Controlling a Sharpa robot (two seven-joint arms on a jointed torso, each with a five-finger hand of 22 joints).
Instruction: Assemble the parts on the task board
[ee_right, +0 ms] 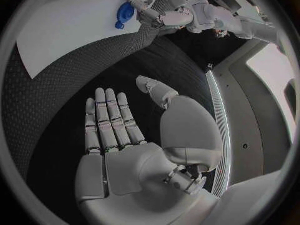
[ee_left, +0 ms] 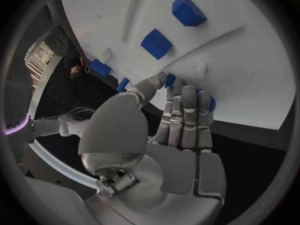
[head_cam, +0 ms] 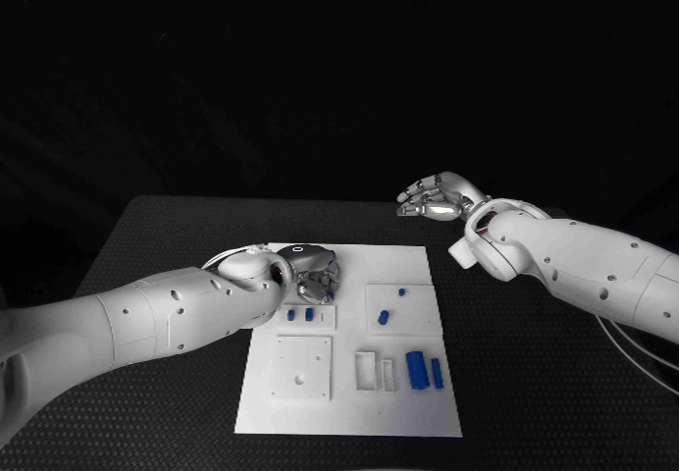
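The left hand [head_cam: 309, 275] is down on the far left corner of the task board [head_cam: 354, 392], and the left wrist view shows its fingers [ee_left: 185, 116] laid straight and close together, their tips against the white plate with the thumb pressed in beside them. A small blue part [ee_left: 170, 80] peeks out between thumb and fingers and another bit of blue [ee_left: 212, 104] shows past the fingertips; it looks pinched there, though the fingers cover too much to be sure it is held rather than only touched. From that hand the board's other pieces all lie toward the robot and to the right: two short blue pegs [head_cam: 300, 316] just beside the fingers, on the near side, then a blue part [head_cam: 385, 317] and a tiny one [head_cam: 402, 291] in the raised square at the board's middle right, and farther toward the near right corner a long blue block [head_cam: 416, 368] with a slim blue bar [head_cam: 438, 372] alongside, both with their long axis running from near to far, next to empty white slots [head_cam: 365, 369]. So the left hand is much the nearer to every part, and nothing stands between it and the pegs. The right hand [head_cam: 439, 196] hangs beyond the board's far right corner, above the black table [head_cam: 170, 235], well apart from the plate; its fingers [ee_right: 106, 117] are flat and extended with nothing in them.
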